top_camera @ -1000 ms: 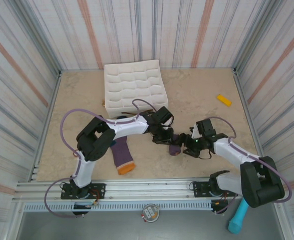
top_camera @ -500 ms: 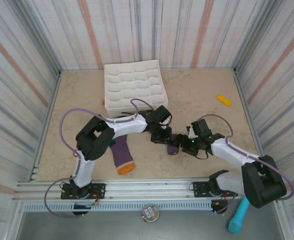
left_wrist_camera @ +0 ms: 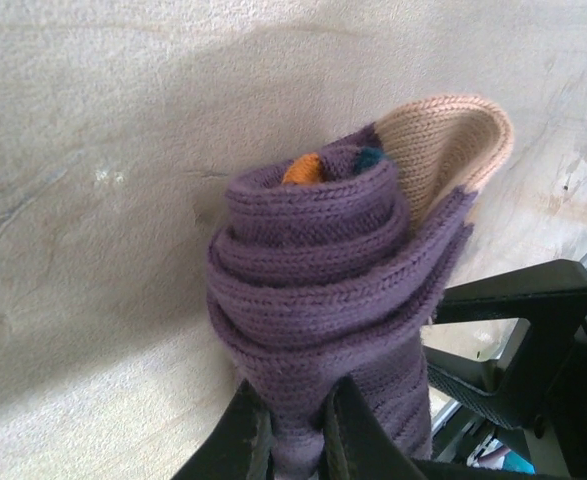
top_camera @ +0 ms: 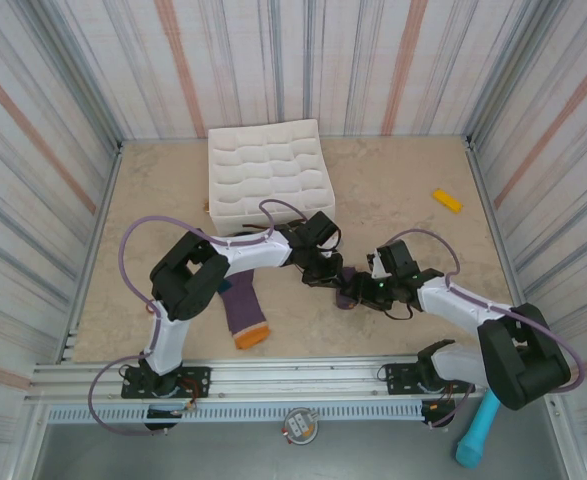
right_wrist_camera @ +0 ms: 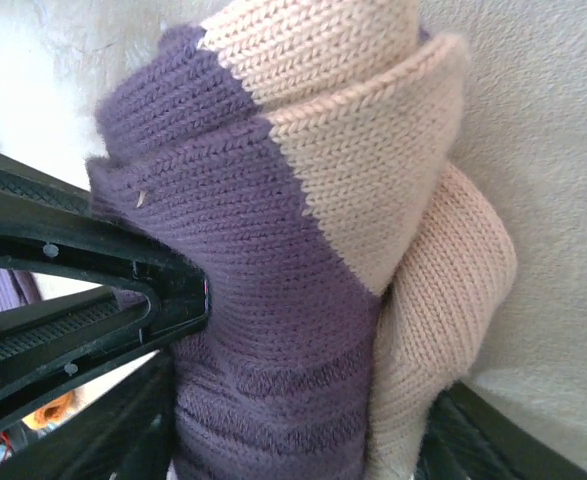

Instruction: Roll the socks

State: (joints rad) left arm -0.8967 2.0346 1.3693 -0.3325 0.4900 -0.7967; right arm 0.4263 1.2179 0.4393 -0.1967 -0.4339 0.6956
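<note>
One sock (top_camera: 347, 291) is wound into a purple roll with a beige cuff, standing on the table between both grippers. My left gripper (left_wrist_camera: 298, 438) is shut on the roll's lower end (left_wrist_camera: 318, 300), pinching a fold; orange and teal show in the coil's middle. From the other side, my right gripper (right_wrist_camera: 303, 445) has the roll (right_wrist_camera: 273, 300) filling the gap between its jaws, both pressed on the knit. In the top view the left gripper (top_camera: 323, 272) and right gripper (top_camera: 361, 291) meet at the roll. The second sock (top_camera: 241, 308) lies flat by the left arm, orange end toward me.
A white compartmented tray (top_camera: 268, 170) stands at the back centre. A small yellow piece (top_camera: 447, 200) lies at the back right. A teal item (top_camera: 476, 432) lies off the table by the right base. Striped walls close in three sides.
My right gripper has stayed at the roll and its jaws have narrowed onto it. The left gripper has stayed shut on the sock, barely moving.
</note>
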